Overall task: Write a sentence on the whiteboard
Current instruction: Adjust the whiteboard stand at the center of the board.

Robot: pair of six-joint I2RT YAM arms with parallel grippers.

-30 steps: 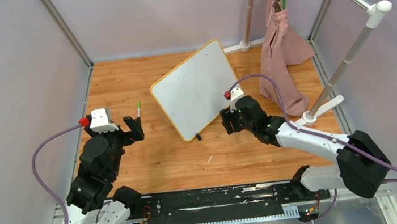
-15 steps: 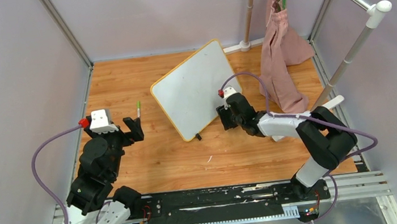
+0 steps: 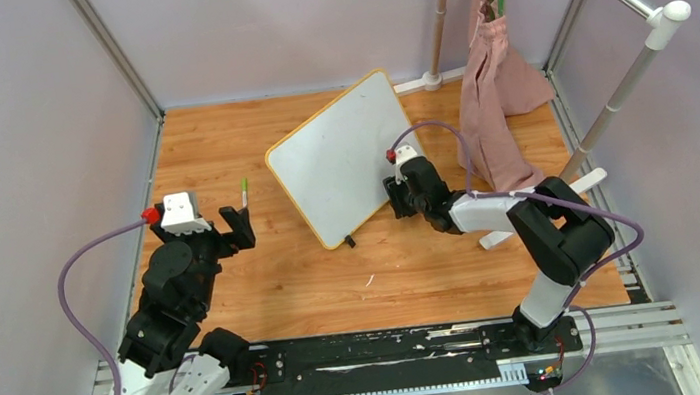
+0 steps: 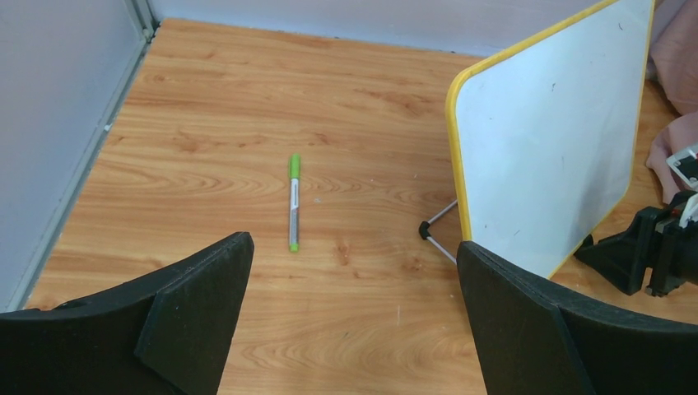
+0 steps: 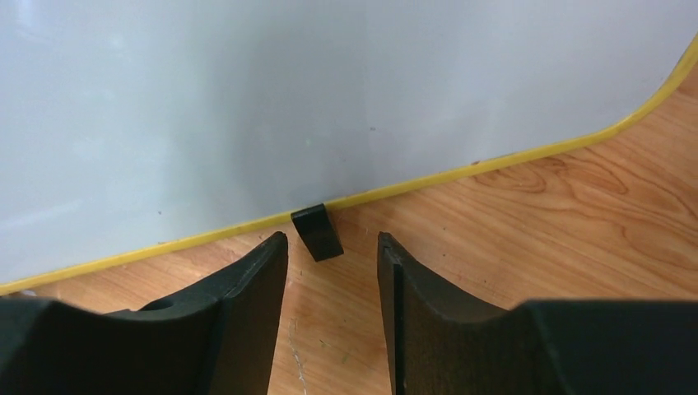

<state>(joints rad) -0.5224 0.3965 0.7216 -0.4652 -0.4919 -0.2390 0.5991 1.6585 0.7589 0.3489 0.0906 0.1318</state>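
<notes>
The right gripper (image 3: 397, 199) sits low at the near right edge of the whiteboard (image 3: 343, 158), its fingers a little apart and holding nothing. The left gripper (image 4: 354, 247) hangs spread wide and empty over the wooden table (image 3: 218, 143), facing a green marker (image 4: 292, 202) that lies flat, well apart from the board. The board stands propped on its long edge near the back middle of the table, leaning back, its face blank. It looks light and stiff with a slick face, so a push would likely slide or tip it rather than bend it. The yellow frame along the lower edge seems the safest hold, with the face left clear for writing. The marker is slim and may roll, so it wants pinching across the barrel. The right wrist view shows a small black foot (image 5: 317, 233) under the frame, just ahead of the finger gap. Only the left wrist view shows the thin wire prop (image 4: 440, 234) behind the board. The top view shows both arms and a pink cloth (image 3: 498, 79) hanging at the right.
</notes>
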